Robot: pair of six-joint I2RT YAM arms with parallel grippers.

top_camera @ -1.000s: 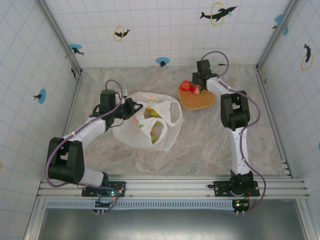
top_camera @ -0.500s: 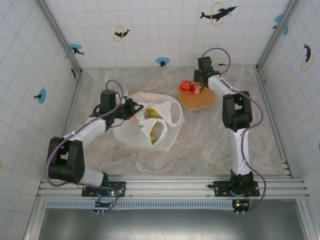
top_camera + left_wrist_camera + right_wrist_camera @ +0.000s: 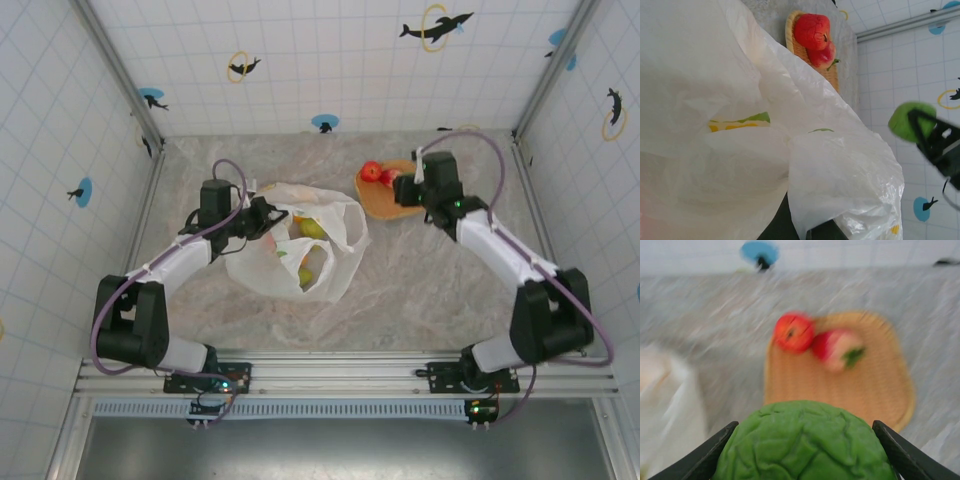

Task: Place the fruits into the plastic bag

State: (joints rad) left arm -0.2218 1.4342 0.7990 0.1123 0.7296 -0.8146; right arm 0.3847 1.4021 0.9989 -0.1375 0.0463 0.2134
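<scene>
Your right arm has swung away from the tray's far side and now reaches in from the right with its elbow folded outward, bringing the green fruit (image 3: 802, 432) with it. The right gripper (image 3: 804, 455) is clamped on that fruit, one finger against each flank, and holds it raised above the tray, so the pick looks done and the carry comes next. The bag (image 3: 338, 240) lies close by to the left, mid-table, with its mouth facing up and at least two fruits (image 3: 310, 228) visible inside. Your left gripper (image 3: 262, 215) has not shifted. It is closed tight and appears to pinch the bag's left rim, which keeps the mouth lifted and wide for the drop. Two red fruits (image 3: 371, 171) are left on the tray (image 3: 385, 207), touching each other at its far-left edge, so I judge that two more trips follow this delivery. Watch the bag's loose rim, since it may sag across the opening as you come in.
</scene>
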